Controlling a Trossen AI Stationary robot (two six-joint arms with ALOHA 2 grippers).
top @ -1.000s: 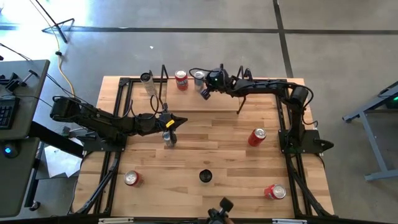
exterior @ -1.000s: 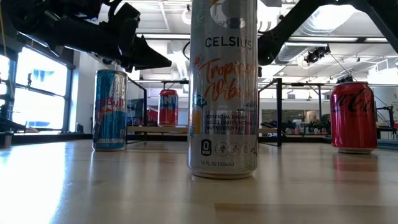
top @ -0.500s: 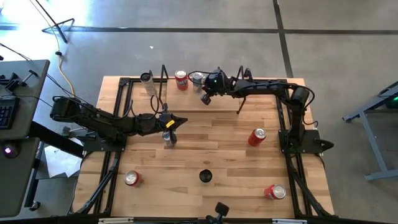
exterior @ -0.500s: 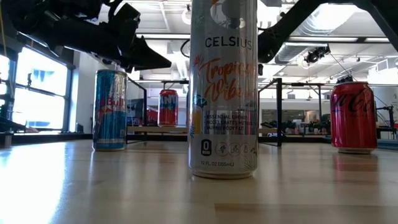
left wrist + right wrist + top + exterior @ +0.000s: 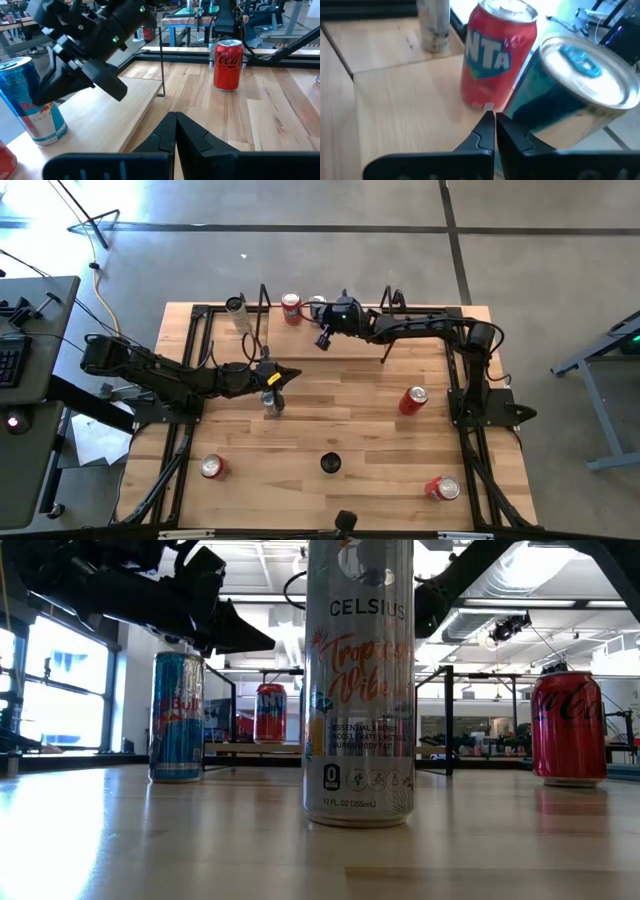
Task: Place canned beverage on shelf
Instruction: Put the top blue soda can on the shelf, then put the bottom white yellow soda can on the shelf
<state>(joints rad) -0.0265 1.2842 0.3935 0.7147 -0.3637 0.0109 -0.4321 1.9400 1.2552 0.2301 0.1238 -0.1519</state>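
The left hand, fingers closed on nothing, hangs just above a tall blue-and-silver drink can standing on the wooden tabletop. The right hand, also closed and empty, points at the low pale-wood shelf. Directly before it stand a red orange-soda can and a leaning teal can. I judge a small push forward could knock both down.

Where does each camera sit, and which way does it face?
High: above the table, looking down; both arms show.
Low: at tabletop height, facing the Celsius can; arms overhead.
Left wrist: on the left arm, past the shut left gripper toward the Coca-Cola can.
Right wrist: on the right arm, past the shut right gripper at the Fanta can on the shelf.
Shared: low and left wrist both show the Coca-Cola can.
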